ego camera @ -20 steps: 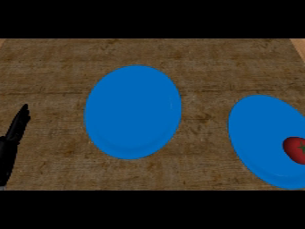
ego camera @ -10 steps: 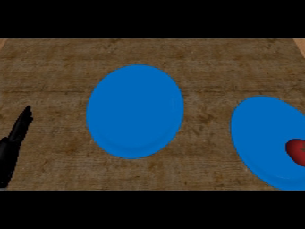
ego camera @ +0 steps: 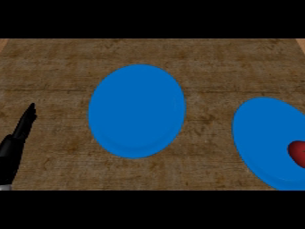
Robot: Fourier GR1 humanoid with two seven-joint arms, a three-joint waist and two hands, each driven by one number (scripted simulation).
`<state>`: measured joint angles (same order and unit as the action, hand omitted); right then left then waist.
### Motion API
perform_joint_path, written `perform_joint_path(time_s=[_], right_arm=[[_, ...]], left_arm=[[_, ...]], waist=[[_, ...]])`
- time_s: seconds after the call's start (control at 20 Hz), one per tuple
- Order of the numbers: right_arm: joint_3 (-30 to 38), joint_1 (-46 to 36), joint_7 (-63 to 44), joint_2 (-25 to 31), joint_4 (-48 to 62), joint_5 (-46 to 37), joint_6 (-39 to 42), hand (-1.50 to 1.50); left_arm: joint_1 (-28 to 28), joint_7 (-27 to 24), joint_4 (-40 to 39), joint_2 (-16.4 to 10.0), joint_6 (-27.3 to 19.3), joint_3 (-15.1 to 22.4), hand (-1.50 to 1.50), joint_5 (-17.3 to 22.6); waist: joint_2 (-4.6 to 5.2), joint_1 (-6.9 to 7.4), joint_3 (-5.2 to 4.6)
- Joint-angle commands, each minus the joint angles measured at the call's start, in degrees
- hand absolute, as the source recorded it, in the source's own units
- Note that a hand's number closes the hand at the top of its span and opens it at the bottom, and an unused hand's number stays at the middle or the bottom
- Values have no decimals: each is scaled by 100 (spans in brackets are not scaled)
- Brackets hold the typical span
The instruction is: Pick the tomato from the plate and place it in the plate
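Barely anything has changed in the last second. The tomato has crept a touch closer to the view's right edge, yet it still sits on the right plate, near that plate's far-right side. So the pick hasn't begun, and the middle plate waits bare, well apart from the tomato.

The left hand is down at the lower left of the bench, fingers straight and together, pointing up the view, holding nothing and resting. The right hand isn't showing at all, and I'd judge it the likelier one to make the grab.
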<state>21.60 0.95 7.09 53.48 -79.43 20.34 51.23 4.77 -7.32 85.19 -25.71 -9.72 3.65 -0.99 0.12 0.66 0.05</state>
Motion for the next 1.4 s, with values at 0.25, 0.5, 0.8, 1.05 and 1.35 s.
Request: perform_joint_path(time_s=[0.25, 0.5, 0.8, 1.05, 1.35], right_arm=[[-1008, -547, 573, -216, 174, -1953, 61, -150], [-1517, -829, 1788, 36, 972, -3150, -13, -150], [-1977, -1141, 2314, 107, 1521, -3577, -134, -150], [-2478, -1460, 2424, -61, 1715, -3725, -253, -150], [-2894, -1538, 2661, -165, 2087, -4118, -556, -150]], left_arm=[[143, -109, -1, 24, 175, -116, 0, -100], [92, 68, 166, 202, 38, -40, 0, -261], [-46, -218, -226, 114, 395, -407, 0, -52], [198, -170, 45, 148, 347, -300, 0, -254], [11, -103, -103, 135, 508, -512, 0, -204]], waist=[[-6, 16, 1], [6, 51, 9], [2, 5, 1], [-1, 41, 0], [-5, 1, -2]])
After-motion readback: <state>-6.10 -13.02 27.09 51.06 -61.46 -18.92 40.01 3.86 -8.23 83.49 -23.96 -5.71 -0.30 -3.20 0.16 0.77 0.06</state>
